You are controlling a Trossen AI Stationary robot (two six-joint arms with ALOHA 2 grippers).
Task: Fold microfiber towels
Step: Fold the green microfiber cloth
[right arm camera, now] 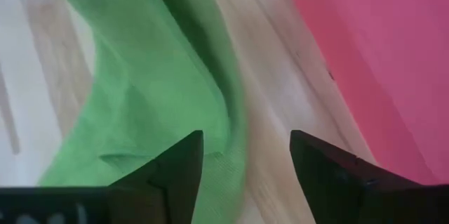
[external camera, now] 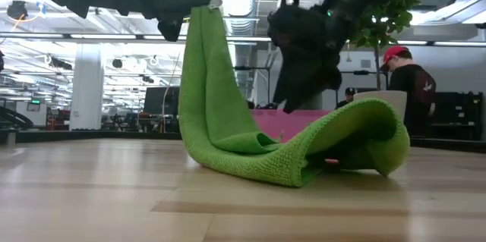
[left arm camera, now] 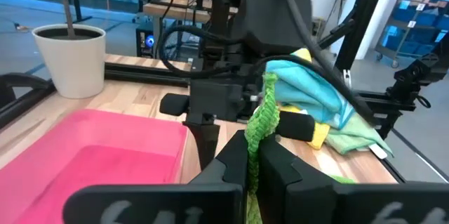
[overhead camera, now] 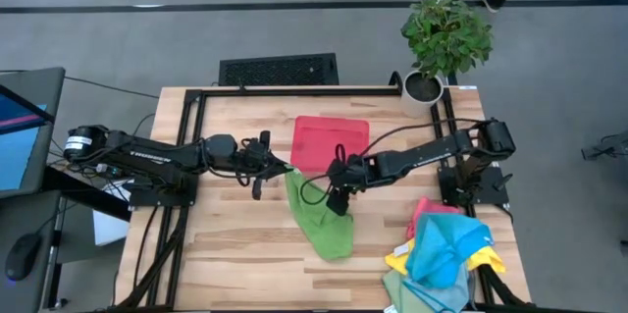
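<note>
Left claw clamped on one corner of the green towel, holding it raised; the rest of the cloth trails onto the tabletop beside the red tray. Right claw spread wide above the towel, gripping nothing. Remaining towels heaped near the tabletop's corner

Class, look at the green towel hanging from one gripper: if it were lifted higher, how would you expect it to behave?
Probably floppy: the green towel hangs as a limp drape from the shut left gripper and curls on the table. Likely light, since a pinch on one corner carries it. It would probably drag and bunch rather than slide flat. The open right gripper hovers above it.
</note>
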